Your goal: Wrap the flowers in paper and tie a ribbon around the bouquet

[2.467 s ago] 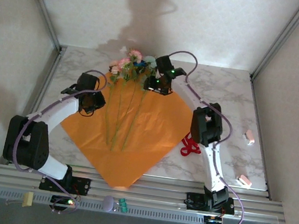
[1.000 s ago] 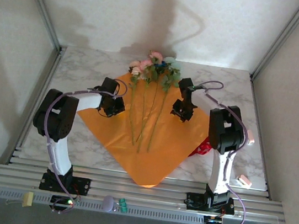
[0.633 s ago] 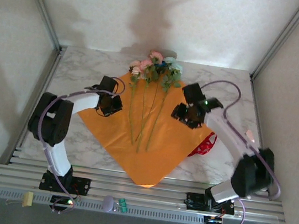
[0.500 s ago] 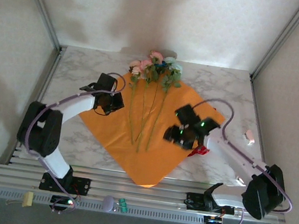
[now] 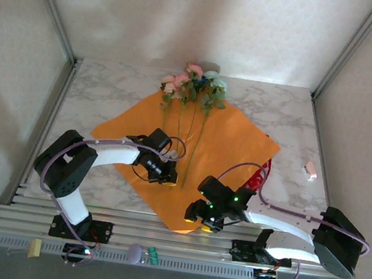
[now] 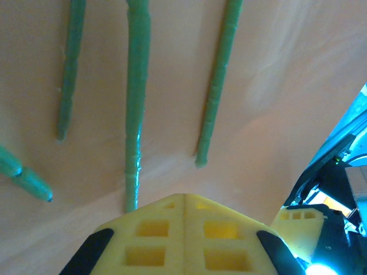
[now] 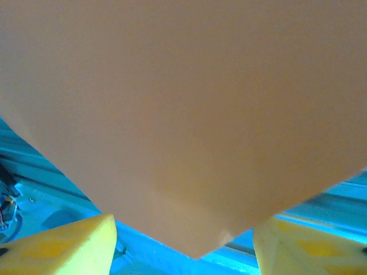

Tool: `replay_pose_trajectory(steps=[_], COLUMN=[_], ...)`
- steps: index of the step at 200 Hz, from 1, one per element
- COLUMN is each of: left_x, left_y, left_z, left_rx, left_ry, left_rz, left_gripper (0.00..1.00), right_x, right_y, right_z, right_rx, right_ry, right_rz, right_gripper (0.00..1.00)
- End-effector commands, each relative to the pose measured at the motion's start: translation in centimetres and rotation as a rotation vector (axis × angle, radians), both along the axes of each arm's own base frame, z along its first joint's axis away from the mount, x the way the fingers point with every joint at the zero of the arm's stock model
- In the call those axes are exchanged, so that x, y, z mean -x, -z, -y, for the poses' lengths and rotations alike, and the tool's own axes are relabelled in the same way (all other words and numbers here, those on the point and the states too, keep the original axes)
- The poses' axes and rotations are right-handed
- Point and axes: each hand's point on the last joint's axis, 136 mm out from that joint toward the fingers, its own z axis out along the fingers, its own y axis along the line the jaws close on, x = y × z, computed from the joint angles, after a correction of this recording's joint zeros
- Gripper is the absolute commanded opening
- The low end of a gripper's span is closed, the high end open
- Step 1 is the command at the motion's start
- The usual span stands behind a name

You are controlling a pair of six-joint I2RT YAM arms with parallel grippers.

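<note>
The orange paper [image 5: 230, 142] lies flat on the table like a diamond. The flowers [image 5: 195, 87] rest on it, heads at the far corner, green stems [image 6: 136, 103] running toward me. My left gripper [image 5: 167, 176] is shut with nothing in it, low over the paper just short of the stem ends [image 6: 184, 197]. My right gripper [image 5: 200, 222] is open at the paper's near corner. That corner [image 7: 195, 249] points down between its yellow fingers [image 7: 74, 246] without touching them. The red ribbon [image 5: 258, 179] lies by the paper's right edge, partly under the right arm.
A small pink-and-white object [image 5: 310, 171] sits on the marble table [image 5: 95, 92] at the right. The aluminium rails [image 5: 125, 228] run along the near edge just under the paper's corner. Frame posts stand at both back corners.
Both arms came in toward me. The left gripper went from the paper's left corner to the stem ends, still shut. The right gripper swung from the right side to the near corner and opened.
</note>
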Motion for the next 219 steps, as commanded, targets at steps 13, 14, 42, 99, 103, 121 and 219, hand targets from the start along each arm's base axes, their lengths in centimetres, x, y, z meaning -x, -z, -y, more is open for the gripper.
replay_pose_trajectory(steps=[13,14,42,99,103,121,219], left_x=[0.1,0.1,-0.1,2.0,2.0,1.6,2.5], left_y=[-0.1,-0.1,-2.1,-1.6,-1.2,-0.1,3.6], left_z=[0.0,0.0,-0.4,-4.3,-4.3,-4.0,-5.7], left_rx=[0.022,0.022,0.010,-0.040,-0.041,-0.039,-0.143], left_ry=[0.023,0.023,0.011,-0.030,-0.026,-0.024,0.007], left_rz=[0.024,0.025,0.060,0.024,0.016,0.006,-0.016], left_gripper=[0.00,0.00,0.00,0.00,0.00,0.00,0.00], right_x=[-0.9,-0.9,-0.7,-0.4,-0.3,-0.3,0.7], right_y=[-0.1,-0.1,-0.1,-0.3,-0.4,-0.7,-1.5], right_z=[-2.5,-2.5,-1.9,-0.6,-0.6,-0.9,-2.0], right_rx=[-0.042,-0.039,0.002,0.026,0.026,0.017,0.011], right_ry=[0.062,0.062,0.068,0.092,0.092,0.085,-0.014], right_rz=[0.016,0.015,0.019,0.014,0.011,0.006,0.028], right_gripper=[0.59,0.59,0.52,0.38,0.37,0.33,0.55])
